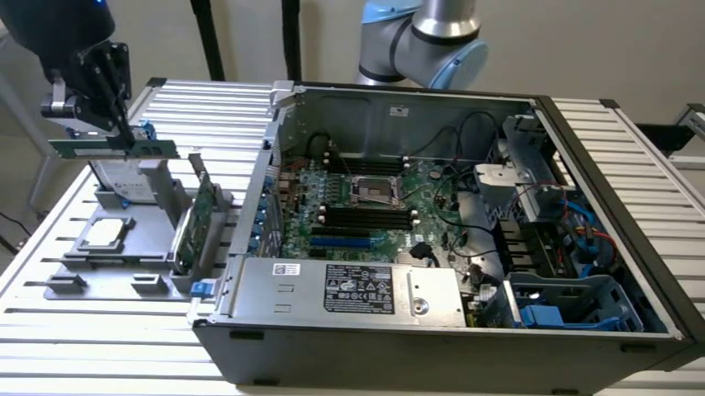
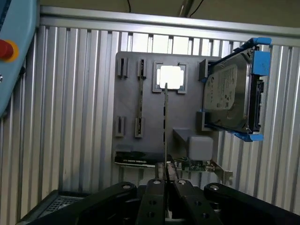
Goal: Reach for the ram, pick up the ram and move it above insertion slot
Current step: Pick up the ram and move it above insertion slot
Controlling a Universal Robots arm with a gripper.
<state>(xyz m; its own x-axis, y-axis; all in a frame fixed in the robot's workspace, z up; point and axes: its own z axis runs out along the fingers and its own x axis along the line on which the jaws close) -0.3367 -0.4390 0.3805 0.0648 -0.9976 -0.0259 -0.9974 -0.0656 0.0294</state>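
Wrist view — fingers (image 2: pixel 166 183) clamped on the ram (image 2: pixel 165 126), lifted above the holder tray (image 2: pixel 129 108).

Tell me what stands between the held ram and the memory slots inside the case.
The gripper holds the ram in the air above the grey fixture tray, at the exterior view's left. Between it and the memory slots rises the open case's side wall. Nothing visible covers the slots.

Slatted aluminium table (image 1: pixel 617 148), open computer case (image 1: pixel 441 330), grey fixture tray (image 1: pixel 111 264)
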